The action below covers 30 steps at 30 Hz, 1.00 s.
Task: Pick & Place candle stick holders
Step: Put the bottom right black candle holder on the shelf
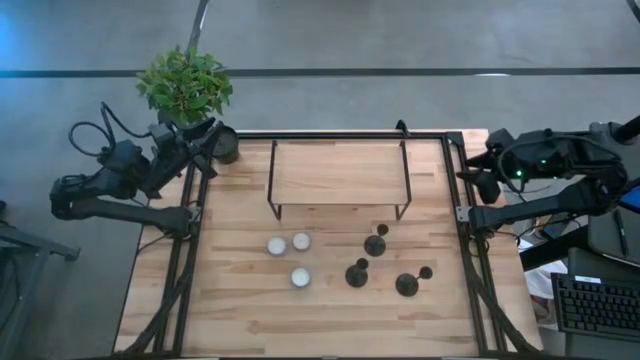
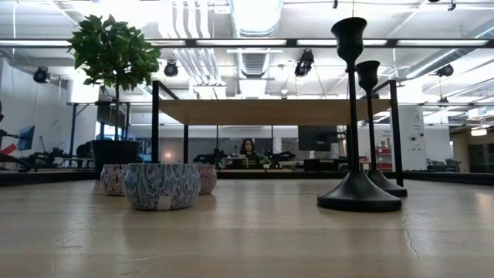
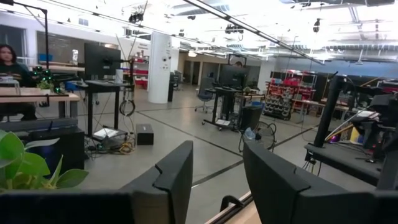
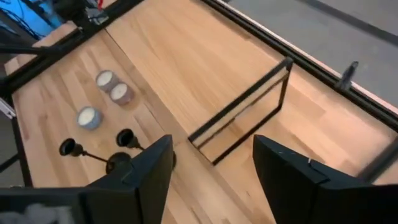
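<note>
Low view: only two candle stick holders [image 2: 355,116] show, the third is out of frame. Left gripper [image 1: 205,140] parked off the table's back-left corner by the plant [image 1: 185,85], fingers apart, empty. Tealights [image 1: 288,244] left of centre. All three holders [image 1: 375,245] upright, front-right of the wire shelf [image 1: 340,175]. Right gripper [image 1: 480,165] above the right rail, fingers spread, empty.
</note>
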### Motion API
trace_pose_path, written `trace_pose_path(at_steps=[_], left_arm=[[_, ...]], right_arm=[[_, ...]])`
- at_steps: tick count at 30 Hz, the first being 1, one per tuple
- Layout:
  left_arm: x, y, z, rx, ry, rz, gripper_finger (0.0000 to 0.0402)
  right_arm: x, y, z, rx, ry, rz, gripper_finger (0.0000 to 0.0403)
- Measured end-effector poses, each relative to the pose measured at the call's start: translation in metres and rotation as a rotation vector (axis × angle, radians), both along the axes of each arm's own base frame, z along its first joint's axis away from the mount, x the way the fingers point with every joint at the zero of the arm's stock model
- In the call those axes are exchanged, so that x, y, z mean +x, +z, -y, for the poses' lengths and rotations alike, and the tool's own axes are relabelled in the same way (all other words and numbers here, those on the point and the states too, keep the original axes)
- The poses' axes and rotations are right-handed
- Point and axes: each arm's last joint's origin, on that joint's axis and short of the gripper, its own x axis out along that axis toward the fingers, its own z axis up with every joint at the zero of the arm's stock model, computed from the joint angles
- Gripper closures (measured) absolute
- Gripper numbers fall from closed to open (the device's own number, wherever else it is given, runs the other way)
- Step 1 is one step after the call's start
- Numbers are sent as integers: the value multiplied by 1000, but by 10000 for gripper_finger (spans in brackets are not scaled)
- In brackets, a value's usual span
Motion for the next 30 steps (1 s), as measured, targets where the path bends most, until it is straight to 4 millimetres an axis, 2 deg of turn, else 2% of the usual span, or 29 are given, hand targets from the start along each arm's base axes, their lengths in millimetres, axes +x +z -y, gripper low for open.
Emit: trace_pose_path(at_steps=[4, 10, 17, 19, 24, 26, 30], left_arm=[[0, 0, 0, 0, 0, -1, 252], [0, 0, 0, 1, 0, -1, 252], [0, 0, 0, 1, 0, -2, 252], [0, 0, 0, 1, 0, -3, 252], [0, 0, 0, 2, -1, -3, 252], [0, 0, 0, 2, -1, -3, 252], [0, 0, 0, 2, -2, -4, 252]], right_arm=[[11, 1, 1, -84, 27, 38, 201], [42, -6, -1, -124, 175, 88, 202], [78, -38, -15, 111, 362, 137, 202], [78, -46, -23, 184, 369, 162, 202], [74, -85, -51, 308, 358, 176, 202], [71, -100, -62, 339, 322, 188, 202], [62, -117, -73, 313, 180, 268, 210]])
